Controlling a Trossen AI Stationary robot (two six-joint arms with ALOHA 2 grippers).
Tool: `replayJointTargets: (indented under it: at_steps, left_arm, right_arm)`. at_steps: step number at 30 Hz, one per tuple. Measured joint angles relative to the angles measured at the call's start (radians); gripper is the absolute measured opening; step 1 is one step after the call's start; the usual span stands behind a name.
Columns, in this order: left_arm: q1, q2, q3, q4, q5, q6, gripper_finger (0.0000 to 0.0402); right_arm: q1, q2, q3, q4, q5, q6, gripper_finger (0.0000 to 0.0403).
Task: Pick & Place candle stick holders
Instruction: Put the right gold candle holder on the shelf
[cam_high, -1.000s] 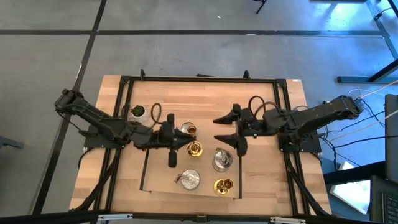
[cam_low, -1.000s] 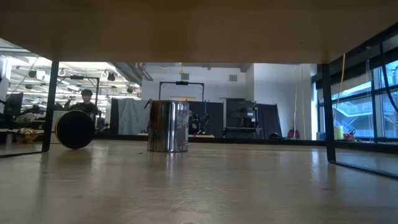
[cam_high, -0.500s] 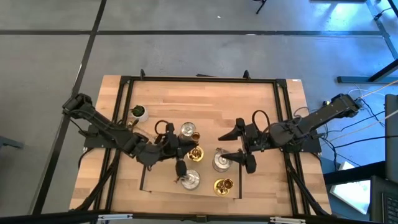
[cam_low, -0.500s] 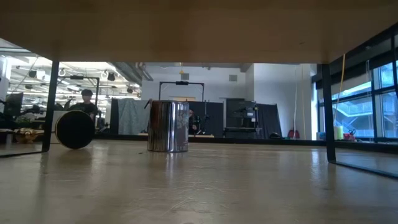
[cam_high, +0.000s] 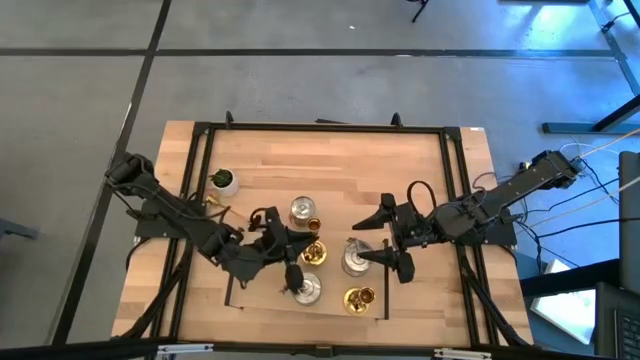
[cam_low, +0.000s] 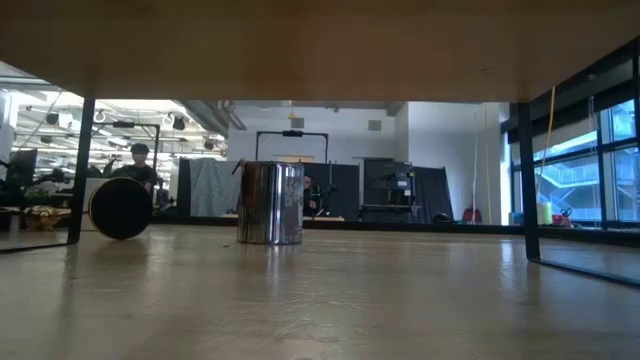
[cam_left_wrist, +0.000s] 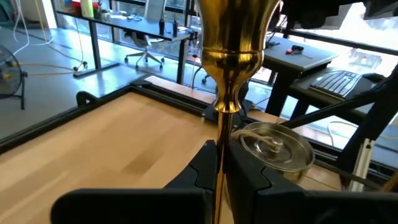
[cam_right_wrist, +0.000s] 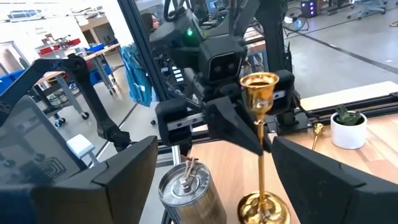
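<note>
1. Gold brass holder (cam_high: 313, 250) is standing mid-shelf, its slim stem (cam_left_wrist: 222, 134) sitting between the left gripper's (cam_high: 293, 256) fingers.
2. Left gripper's fingers are closing narrowly around that stem.
3. Right gripper (cam_high: 385, 238) is hovering wide open beside a silver-grey holder (cam_high: 355, 259).
4. Raised wooden shelf is carrying them all.
</note>
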Motion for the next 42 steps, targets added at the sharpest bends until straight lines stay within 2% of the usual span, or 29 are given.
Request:
replayJointTargets:
  at_steps: [20,33,42]
  left_arm:
    - [-0.004,0.015,0.0,0.0,-0.027,-0.009,0.0015]
    - [-0.011,0.015,0.0,-0.053,0.012,-0.096,0.0022]
    - [-0.011,0.015,0.0,-0.061,0.052,-0.138,0.004]
  right_arm:
    - [0.0,0.001,0.0,-0.004,-0.008,0.026,0.0319]
    - [0.001,0.001,0.0,-0.007,-0.011,0.027,0.0319]
    - [0.006,0.001,0.0,-0.031,-0.011,0.056,0.0319]
